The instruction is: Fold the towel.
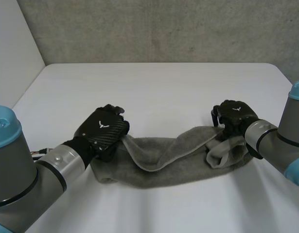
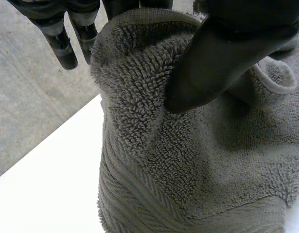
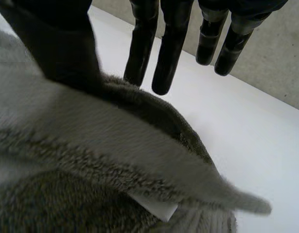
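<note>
A grey towel [image 1: 178, 165] lies bunched in a long strip across the front of the white table [image 1: 159, 87]. My left hand [image 1: 104, 130] is at the towel's left end. In the left wrist view its thumb [image 2: 212, 58] presses a raised fold of towel [image 2: 139, 97] against the fingers [image 2: 59, 39] behind it. My right hand [image 1: 235, 115] is at the towel's right end, over a loose loop of cloth. There the thumb [image 3: 61, 43] rests on the towel [image 3: 91, 160], while the fingers [image 3: 164, 53] reach straight out past its edge, apart from the thumb.
A concrete wall [image 1: 159, 29] runs behind the table. A white label [image 3: 156, 206] sticks out under the towel's hem by my right hand. Bare tabletop stretches behind the towel toward the wall.
</note>
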Controlling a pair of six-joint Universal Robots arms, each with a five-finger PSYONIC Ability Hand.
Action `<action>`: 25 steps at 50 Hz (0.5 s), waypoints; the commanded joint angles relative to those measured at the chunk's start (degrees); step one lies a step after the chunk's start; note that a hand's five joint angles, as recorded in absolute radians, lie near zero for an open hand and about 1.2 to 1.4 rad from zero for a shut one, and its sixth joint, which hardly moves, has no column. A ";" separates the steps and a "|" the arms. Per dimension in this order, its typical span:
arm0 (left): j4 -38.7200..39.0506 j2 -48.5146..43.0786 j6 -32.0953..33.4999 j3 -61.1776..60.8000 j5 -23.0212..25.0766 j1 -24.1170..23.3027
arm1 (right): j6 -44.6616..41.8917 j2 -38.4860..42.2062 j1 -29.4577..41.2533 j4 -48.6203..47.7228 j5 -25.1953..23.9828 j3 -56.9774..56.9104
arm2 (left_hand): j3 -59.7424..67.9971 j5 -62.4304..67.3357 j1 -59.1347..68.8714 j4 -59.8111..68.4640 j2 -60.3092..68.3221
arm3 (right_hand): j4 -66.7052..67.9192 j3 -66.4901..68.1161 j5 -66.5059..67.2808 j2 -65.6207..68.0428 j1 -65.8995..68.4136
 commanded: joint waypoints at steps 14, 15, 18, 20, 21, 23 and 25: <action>-6.79 2.45 -2.14 1.15 0.35 9.43 | -10.79 -16.54 -7.65 21.50 -14.90 -2.68 | -2.93 5.20 6.89 -3.36 3.58 | -4.37 -2.44 25.71 24.41 25.34; -6.88 2.36 -1.96 1.84 0.44 10.39 | -13.70 -16.19 -7.74 23.62 -14.56 -3.99 | -2.93 5.20 6.89 -3.36 3.58 | -4.37 -2.44 25.71 24.41 25.34; -7.05 1.75 -2.13 4.65 0.61 11.71 | -16.53 -13.91 -7.30 24.70 -14.73 -7.24 | -2.93 5.20 6.89 -3.36 3.58 | -4.37 -2.44 25.71 24.41 25.34; -6.79 1.31 -2.14 6.77 0.79 11.90 | -16.36 -12.16 -6.95 23.91 -14.65 -9.17 | -2.93 5.20 6.89 -3.36 3.58 | -4.37 -2.44 25.71 24.41 25.34; -6.70 0.35 -2.31 8.77 0.88 11.90 | -15.84 -10.05 -6.60 22.25 -14.56 -11.45 | -2.93 5.20 6.89 -3.36 3.58 | -4.37 -2.44 25.71 24.41 25.34; -6.44 -1.77 -2.49 11.43 0.97 11.63 | -15.31 -8.03 -6.16 19.36 -14.56 -13.83 | -2.93 5.20 6.89 -3.36 3.58 | -4.37 -2.44 25.71 24.41 25.34; -6.17 -4.49 -2.49 14.77 0.97 10.84 | -14.44 -6.27 -5.55 15.42 -14.12 -16.20 | -2.93 5.20 6.89 -3.36 3.58 | -4.37 -2.44 25.71 24.41 25.34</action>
